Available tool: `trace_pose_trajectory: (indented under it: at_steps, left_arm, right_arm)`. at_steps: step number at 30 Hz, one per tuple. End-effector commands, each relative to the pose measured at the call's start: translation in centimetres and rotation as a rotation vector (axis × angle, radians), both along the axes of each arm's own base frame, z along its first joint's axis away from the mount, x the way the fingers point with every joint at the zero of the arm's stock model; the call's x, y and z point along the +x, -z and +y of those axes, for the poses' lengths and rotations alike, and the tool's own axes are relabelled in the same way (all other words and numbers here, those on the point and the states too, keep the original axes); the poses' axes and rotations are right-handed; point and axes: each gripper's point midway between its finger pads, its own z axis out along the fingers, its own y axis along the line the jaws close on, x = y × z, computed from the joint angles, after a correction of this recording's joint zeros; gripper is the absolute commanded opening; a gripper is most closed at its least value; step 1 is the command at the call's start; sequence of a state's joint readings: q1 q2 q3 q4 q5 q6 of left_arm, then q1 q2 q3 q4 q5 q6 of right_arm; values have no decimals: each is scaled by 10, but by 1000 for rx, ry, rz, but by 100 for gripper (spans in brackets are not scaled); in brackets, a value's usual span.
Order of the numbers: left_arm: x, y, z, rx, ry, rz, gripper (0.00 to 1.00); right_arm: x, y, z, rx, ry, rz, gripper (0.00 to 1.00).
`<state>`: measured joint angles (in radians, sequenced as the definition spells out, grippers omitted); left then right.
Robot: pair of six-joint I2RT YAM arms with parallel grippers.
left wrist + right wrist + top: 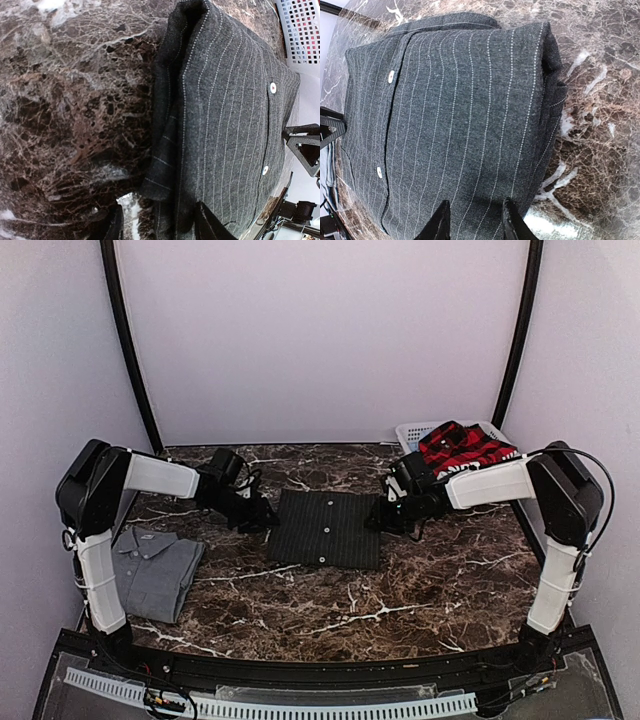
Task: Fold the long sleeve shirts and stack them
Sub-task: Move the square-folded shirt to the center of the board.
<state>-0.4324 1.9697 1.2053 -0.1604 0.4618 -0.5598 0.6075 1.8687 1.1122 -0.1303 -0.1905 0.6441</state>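
Fingers (212, 226) of our left gripper (258, 517) are spread astride the black pinstriped shirt's (325, 528) left edge, and our right gripper (382, 520) is spread at its right edge. The shirt lies mid-table (400, 590), placket far-to-near, equally near both. The folded grey shirt (155, 570) sits by the near-left corner.

I find no legible text, label, brand, number or sign in any of the three views, except white letters, roughly "AND", on the red and black garment in the basket. The pinstriped shirt (325, 528) at the table's centre carries only plain white buttons (391, 76), which bear no marking I can read.
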Motion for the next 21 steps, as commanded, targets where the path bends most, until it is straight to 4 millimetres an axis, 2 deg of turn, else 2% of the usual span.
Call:
trace_pose_trajectory:
  at_steps: [1,8,12,18,21]
  left_arm:
    - [-17,19,-2,47,21,62,45]
    - [-23,31,-9,101,16,94,37]
    - [-24,32,-11,95,3,103,24]
    - [-24,19,-32,-12,14,108,4]
    - [-24,9,-40,-56,18,101,0]
  right_arm:
    - [2,1,2,-4,-12,-14,32]
    - [3,0,1,-13,-15,-26,32]
    - [3,2,0,-22,-20,-31,32]
    - [4,3,-2,-39,-22,-39,33]
    - [5,3,-3,-43,-20,-42,33]
